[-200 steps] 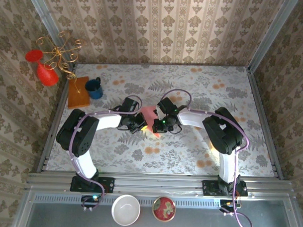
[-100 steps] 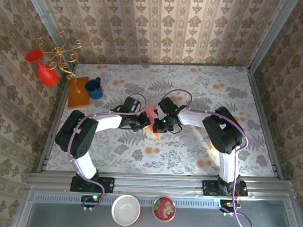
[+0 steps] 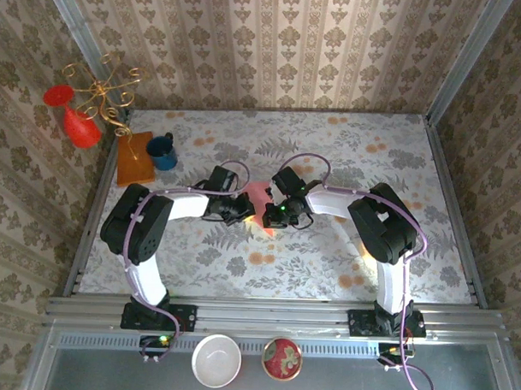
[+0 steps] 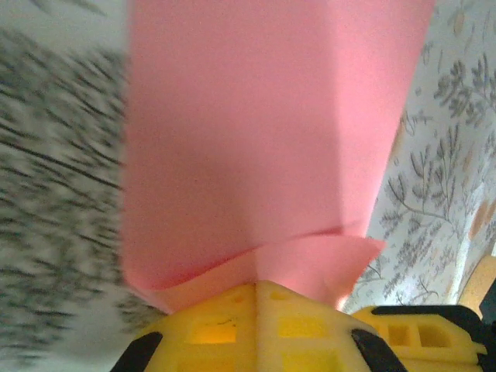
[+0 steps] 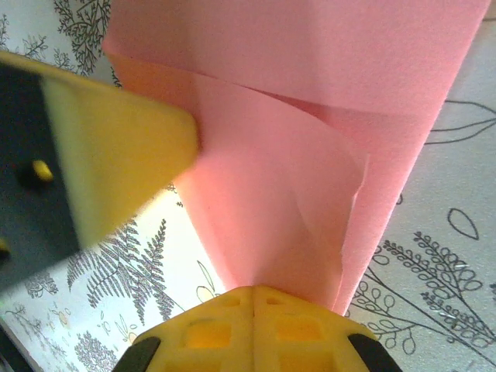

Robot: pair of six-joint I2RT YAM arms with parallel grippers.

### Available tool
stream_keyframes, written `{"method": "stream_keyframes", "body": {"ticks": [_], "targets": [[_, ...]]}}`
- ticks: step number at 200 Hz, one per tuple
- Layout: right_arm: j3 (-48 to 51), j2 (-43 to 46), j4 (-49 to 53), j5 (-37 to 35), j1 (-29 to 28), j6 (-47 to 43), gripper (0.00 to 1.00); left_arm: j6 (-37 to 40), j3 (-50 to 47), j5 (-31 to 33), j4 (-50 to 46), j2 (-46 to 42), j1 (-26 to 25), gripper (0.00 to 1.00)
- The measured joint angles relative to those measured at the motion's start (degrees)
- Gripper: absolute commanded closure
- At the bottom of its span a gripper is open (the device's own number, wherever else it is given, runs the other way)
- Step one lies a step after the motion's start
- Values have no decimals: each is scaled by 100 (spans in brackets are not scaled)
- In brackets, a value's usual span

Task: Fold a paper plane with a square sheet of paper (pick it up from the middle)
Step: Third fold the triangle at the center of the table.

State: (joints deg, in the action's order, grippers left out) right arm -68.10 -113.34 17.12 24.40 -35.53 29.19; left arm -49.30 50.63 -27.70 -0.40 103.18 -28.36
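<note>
Nearest me, my left pincer and right pincer are both clamped shut on the near edge of the pink sheet of paper, partly folded, over the middle of the table. Pulling unevenly could tear it, and the loose flap beyond may skew the crease.

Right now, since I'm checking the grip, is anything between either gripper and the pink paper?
Nothing visible does. The left gripper and the right gripper are each shut directly on the folded pink paper.

1 paper, 2 bowls, 1 mug
</note>
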Motion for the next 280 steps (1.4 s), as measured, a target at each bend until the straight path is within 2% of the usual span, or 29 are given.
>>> {"method": "stream_keyframes", "body": {"ticks": [45,89,109,135,175,209,280], "targets": [[59,13,-48,0,9,101,100,529,315,-50,-444,142,868,95],[66,20,-72,28,13,216,99,787,503,149,-774,116,1078,94],[66,24,-87,48,13,264,99,774,472,267,-817,-208,901,94],[74,24,-111,96,15,299,99,632,407,304,-647,-658,369,95],[140,24,-221,225,63,317,97,330,321,240,-396,-367,-269,96],[236,85,-352,284,94,389,96,0,236,269,-354,50,-319,98],[258,236,-404,-146,345,811,94,-332,232,352,-345,50,-317,99]]}}
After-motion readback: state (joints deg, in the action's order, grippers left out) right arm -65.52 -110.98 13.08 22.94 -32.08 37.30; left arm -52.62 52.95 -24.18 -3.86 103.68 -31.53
